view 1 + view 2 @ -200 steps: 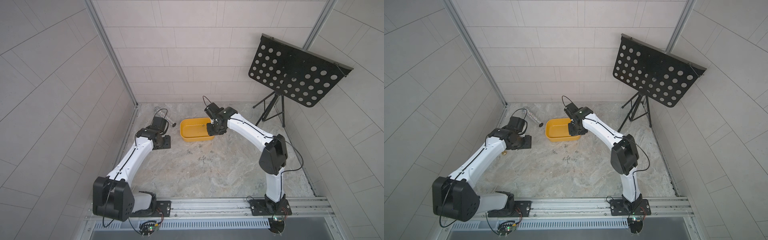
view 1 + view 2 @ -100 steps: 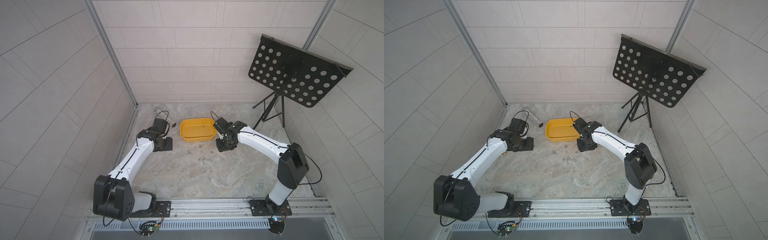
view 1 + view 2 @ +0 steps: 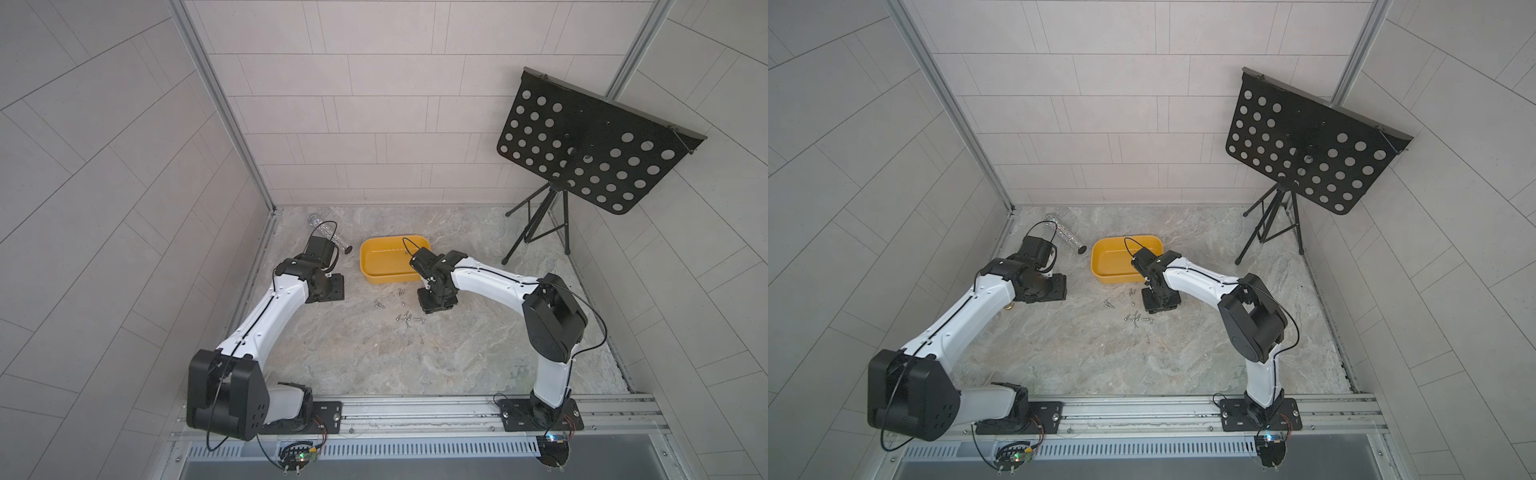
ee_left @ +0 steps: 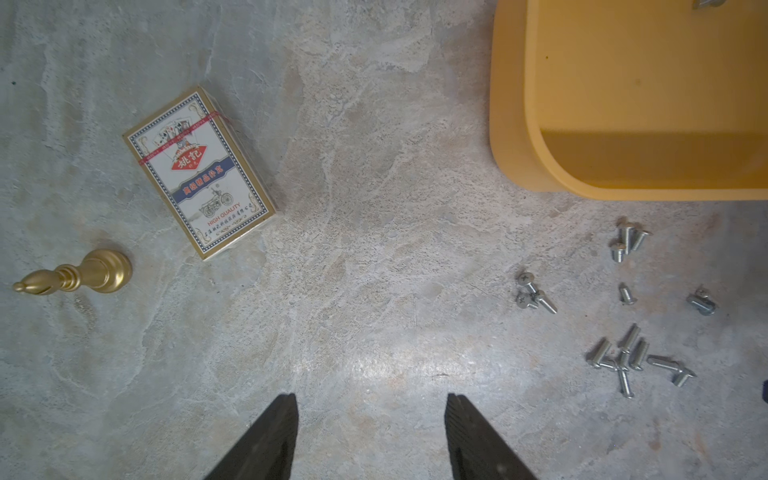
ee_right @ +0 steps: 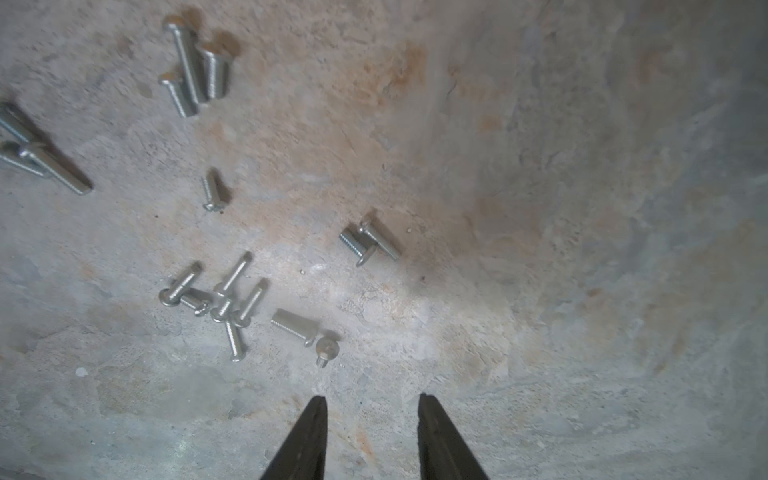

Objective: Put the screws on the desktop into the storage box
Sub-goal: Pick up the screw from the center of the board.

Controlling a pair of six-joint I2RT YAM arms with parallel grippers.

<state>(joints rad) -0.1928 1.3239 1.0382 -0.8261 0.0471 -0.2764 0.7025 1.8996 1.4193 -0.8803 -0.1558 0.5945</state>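
Several small silver screws point(image 3: 405, 318) lie scattered on the marble desktop point(image 3: 374, 357), just in front of the yellow storage box point(image 3: 384, 259); both top views show them point(image 3: 1136, 318). One screw point(image 4: 706, 3) lies inside the box point(image 4: 511, 104). My right gripper point(image 3: 434, 305) hangs low over the desktop, right of the screws. In the right wrist view it point(image 5: 371, 399) is open and empty, with the nearest screw point(image 5: 326, 349) just ahead of its tips. My left gripper point(image 4: 370, 399) is open wide over bare desktop, left of the screws point(image 4: 627, 361).
A pack of playing cards point(image 4: 199, 170) and a brass bell-shaped piece point(image 4: 79, 276) lie under my left arm. A glittery tube point(image 3: 332, 235) rests at the back left. A black music stand point(image 3: 590, 153) fills the back right corner. Walls close three sides.
My right arm came away from over the storage box and dropped to the desktop beside the screws. The left gripper edged slightly toward the screws.
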